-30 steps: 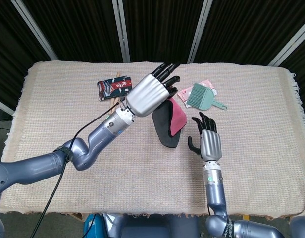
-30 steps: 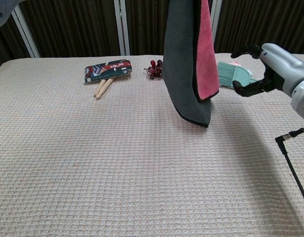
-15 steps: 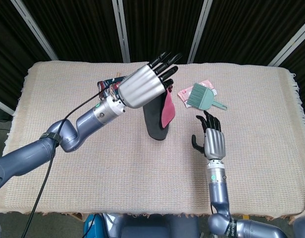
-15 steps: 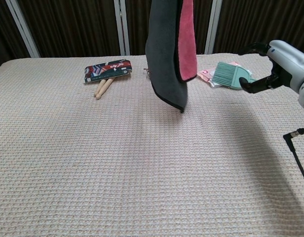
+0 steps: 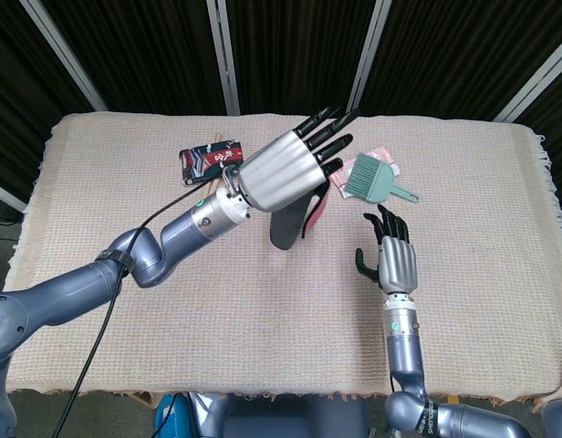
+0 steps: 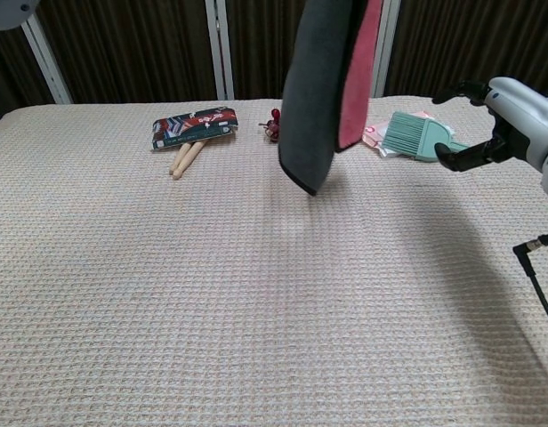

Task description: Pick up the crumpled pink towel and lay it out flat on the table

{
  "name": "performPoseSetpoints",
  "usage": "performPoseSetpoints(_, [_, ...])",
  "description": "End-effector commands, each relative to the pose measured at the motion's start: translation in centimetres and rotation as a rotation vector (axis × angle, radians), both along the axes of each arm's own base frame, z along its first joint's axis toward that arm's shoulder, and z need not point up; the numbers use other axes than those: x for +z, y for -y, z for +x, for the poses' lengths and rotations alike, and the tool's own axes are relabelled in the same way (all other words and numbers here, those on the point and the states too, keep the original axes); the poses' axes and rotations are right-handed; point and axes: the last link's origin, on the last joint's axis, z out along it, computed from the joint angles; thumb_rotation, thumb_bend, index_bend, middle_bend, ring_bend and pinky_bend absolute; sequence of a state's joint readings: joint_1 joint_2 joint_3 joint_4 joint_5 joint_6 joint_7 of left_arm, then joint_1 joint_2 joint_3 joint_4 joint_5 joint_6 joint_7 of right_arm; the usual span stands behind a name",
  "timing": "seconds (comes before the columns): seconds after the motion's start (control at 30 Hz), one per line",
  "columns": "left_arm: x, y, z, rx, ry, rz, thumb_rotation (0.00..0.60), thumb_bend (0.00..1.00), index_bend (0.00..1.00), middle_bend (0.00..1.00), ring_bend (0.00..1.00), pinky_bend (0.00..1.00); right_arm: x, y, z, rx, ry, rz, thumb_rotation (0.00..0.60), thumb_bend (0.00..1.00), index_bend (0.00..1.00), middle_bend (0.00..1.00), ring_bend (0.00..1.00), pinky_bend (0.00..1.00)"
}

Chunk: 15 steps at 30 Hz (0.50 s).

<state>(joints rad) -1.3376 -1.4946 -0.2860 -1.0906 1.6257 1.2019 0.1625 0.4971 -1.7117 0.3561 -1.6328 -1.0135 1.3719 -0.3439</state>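
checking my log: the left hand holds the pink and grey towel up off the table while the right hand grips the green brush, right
Not quite. The left hand does hold the pink and grey towel up, but the right hand grips nothing; the chest view shows it apart from the green brush.

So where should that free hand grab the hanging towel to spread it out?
Probably the lower corner of the towel, approached from the right hand's own side. The left hand holds the top, so the cloth hangs in a narrow fold clear of the table, leaving that bottom end free to pinch.
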Motion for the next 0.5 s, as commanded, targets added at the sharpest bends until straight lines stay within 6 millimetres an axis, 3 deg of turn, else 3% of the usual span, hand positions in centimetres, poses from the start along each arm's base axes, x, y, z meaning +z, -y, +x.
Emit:
performPoseSetpoints(0.03, [-0.9, 0.9, 0.7, -0.031, 0.008, -0.034, 0.600, 0.43, 0.68, 0.29, 0.04, 0.15, 0.2, 0.1, -0.2, -0.005, 0.003, -0.005, 0.600, 0.47, 0.19, 0.06, 0.04, 0.00])
performPoseSetpoints(0.23, [-1.3, 1.3, -0.1, -0.047, 0.005, -0.063, 0.600, 0.43, 0.68, 0.29, 0.04, 0.15, 0.5, 0.0, -0.6, -0.011, 0.006, -0.011, 0.600, 0.47, 0.19, 0.06, 0.04, 0.00])
performPoseSetpoints(0.5, [-2.2, -0.9, -6.2, 0.104, -0.091, -0.033, 0.600, 0.43, 0.68, 0.30, 0.04, 0.15, 0.0, -0.2, -0.9, -0.016, 0.007, 0.009, 0.600, 0.47, 0.19, 0.06, 0.04, 0.00])
